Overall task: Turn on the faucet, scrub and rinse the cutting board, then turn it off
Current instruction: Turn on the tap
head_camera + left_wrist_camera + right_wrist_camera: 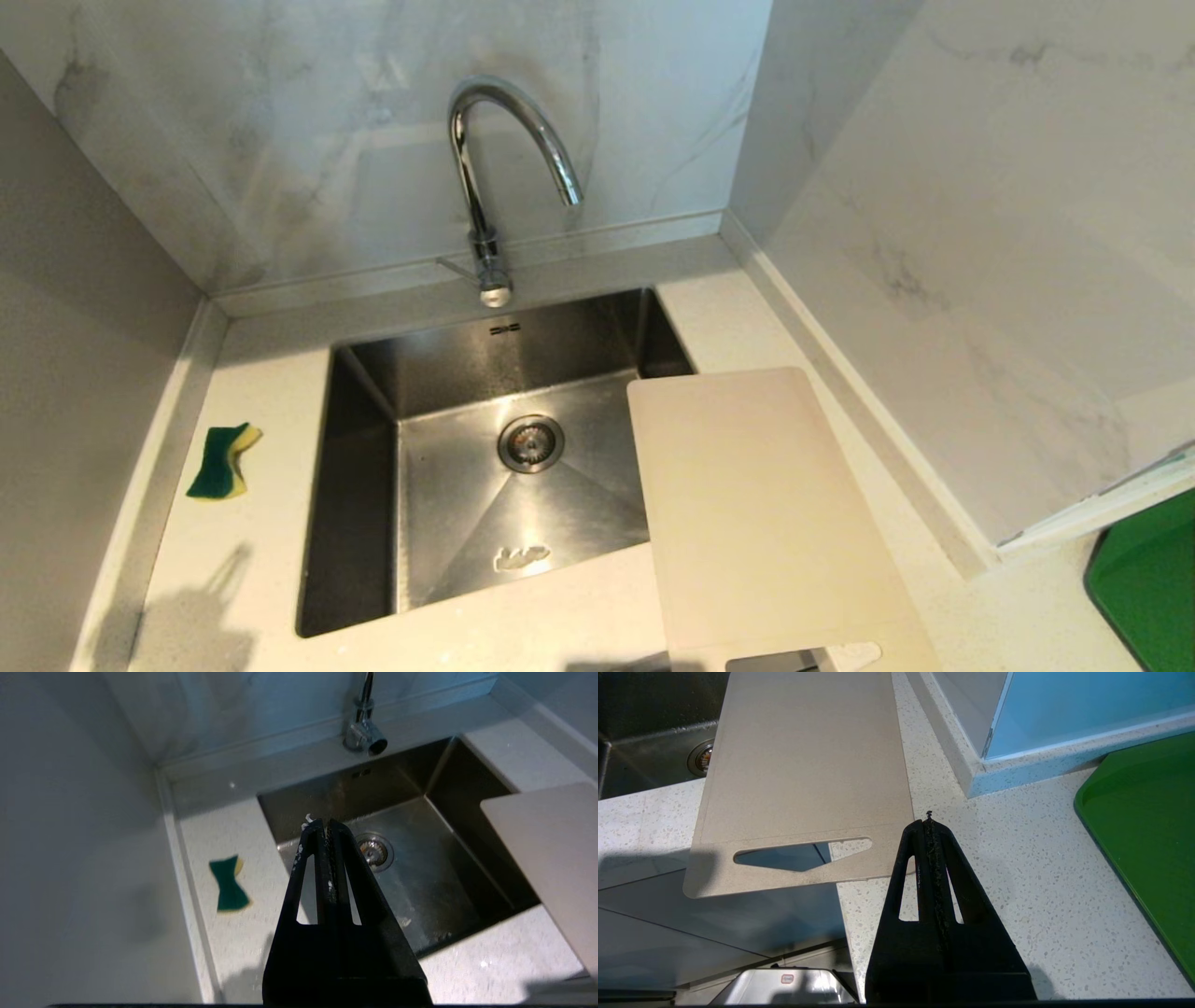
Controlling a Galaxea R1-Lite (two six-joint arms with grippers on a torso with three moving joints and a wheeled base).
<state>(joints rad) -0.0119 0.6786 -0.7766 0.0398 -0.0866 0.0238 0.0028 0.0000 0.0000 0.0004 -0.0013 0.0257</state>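
Nearest the robot, the right gripper (928, 820) hung with its jaws clenched on nothing, above the speckled table (1017, 882) just beside the handle end of the cutting board (761, 504). That board lay flat on the table to the right of the sink (364, 523), its near end with the handle slot (803, 853) sticking out past the table's front edge and its far left corner reaching over the basin. A green tray (1148, 579) sat well apart at the right. The left gripper (325, 828), jaws likewise clenched and empty, hovered high in front of the sink's left side. A green and yellow sponge (222, 462) lay on the table left of the sink. Farthest back, the faucet (485, 187) stood behind the basin, its spout arching over it, with the marble wall (280, 121) behind.
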